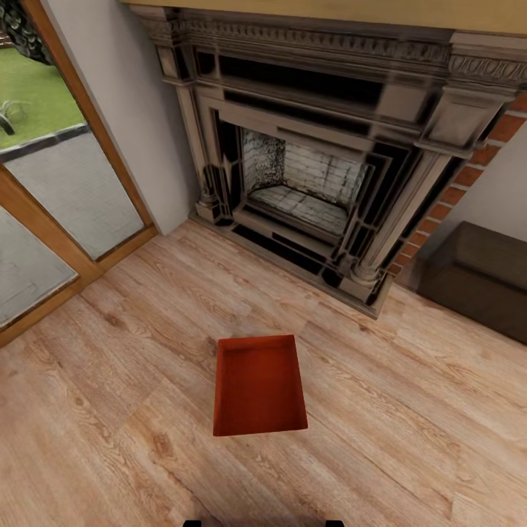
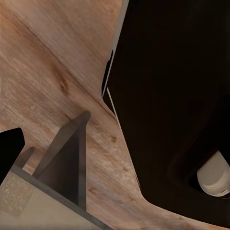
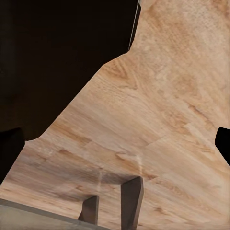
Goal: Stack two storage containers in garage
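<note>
One orange-red container [image 1: 260, 386] sits open side up on the light wood floor [image 1: 110, 410], at the centre of the head view, with the fireplace [image 1: 315, 176] at 12 o'clock and a dark cabinet [image 1: 483, 278] at 2 o'clock. It looks light and stiff, with thin walls; gripping opposite rims seems best. I cannot tell whether either arm's jaws are released or clenched.

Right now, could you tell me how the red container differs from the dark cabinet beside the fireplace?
The storage container is orange-red, the cabinet dark brown. The container lies open-topped out on the wood floor; the cabinet is closed and stands right of the fireplace. Both are boxy and rest on the planks.
</note>
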Tool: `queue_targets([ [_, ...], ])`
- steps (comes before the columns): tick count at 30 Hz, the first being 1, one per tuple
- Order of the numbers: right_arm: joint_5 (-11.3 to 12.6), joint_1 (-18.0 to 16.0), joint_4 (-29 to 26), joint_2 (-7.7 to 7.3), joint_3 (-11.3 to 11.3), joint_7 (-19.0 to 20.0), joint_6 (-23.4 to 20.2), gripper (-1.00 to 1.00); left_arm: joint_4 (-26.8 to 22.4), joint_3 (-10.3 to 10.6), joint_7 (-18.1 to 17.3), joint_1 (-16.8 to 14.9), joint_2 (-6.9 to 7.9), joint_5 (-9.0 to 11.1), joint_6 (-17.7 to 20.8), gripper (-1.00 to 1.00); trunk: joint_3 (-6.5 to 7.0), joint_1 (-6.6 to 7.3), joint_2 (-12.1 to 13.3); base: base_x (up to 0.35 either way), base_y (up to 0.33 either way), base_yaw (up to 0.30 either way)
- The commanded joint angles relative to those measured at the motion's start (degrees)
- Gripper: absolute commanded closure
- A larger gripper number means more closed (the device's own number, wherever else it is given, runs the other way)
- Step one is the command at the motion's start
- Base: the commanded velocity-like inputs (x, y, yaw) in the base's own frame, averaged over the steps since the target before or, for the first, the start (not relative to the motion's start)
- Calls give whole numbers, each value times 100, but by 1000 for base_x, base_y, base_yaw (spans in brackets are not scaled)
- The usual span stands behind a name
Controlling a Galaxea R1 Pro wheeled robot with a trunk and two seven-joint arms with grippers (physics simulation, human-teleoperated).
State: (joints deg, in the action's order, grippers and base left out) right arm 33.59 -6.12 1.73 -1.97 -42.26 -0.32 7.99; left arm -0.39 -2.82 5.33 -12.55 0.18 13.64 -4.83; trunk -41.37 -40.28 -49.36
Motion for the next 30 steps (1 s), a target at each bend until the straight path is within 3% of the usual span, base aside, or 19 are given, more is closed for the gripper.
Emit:
queue_targets([
  [1, 19, -3, 12, 0, -47, -52, 19, -100, 4, -26, 3, -2, -1, 6, -18, -100, -3, 0, -3, 0, 0, 0],
  [6, 58, -8, 5, -62, 6, -90, -24, -100, -10, -80, 12, -2, 9, 64, 6, -100, -3, 0, -3, 0, 0, 0],
  [10, 99, -128, -9, -190, 41, -155, -89, -100, -28, -81, 12, -2, 136, 56, 26, -100, -3, 0, -3, 0, 0, 0],
  [12, 118, -280, -14, -348, 59, -228, -82, -100, -51, -84, 12, -2, 292, 56, 34, -100, -3, 0, -3, 0, 0, 0],
  [15, 219, -532, -29, -572, 116, -333, -47, -100, -125, -95, 7, -2, 649, 78, 43, -100, -3, 0, -3, 0, 0, 0],
  [16, 321, -685, -57, -675, 164, -370, -31, -100, -187, -112, 7, -2, 840, 107, 46, -100, -3, 0, -3, 0, 0, 0],
  [19, 530, -1016, -132, -809, 231, -422, -8, -100, -406, -143, 38, -4, 1098, 184, 56, -100, -3, 0, -3, 0, 0, 0],
  [21, 604, -1201, -171, -841, 249, -455, 6, -100, -600, -151, 64, -6, 1162, 217, 74, -100, -3, 0, -3, 0, 0, 0],
  [26, 713, -1905, -285, -832, 273, -550, 241, -100, -1603, -165, 291, -10, 1238, 290, 379, -100, -3, 0, -3, 0, 0, 0],
  [30, 731, -2573, -312, -712, 278, -746, 337, -100, -2142, -171, 582, -104, 1242, 322, 1005, -100, -3, 0, -3, 0, 0, 0],
])
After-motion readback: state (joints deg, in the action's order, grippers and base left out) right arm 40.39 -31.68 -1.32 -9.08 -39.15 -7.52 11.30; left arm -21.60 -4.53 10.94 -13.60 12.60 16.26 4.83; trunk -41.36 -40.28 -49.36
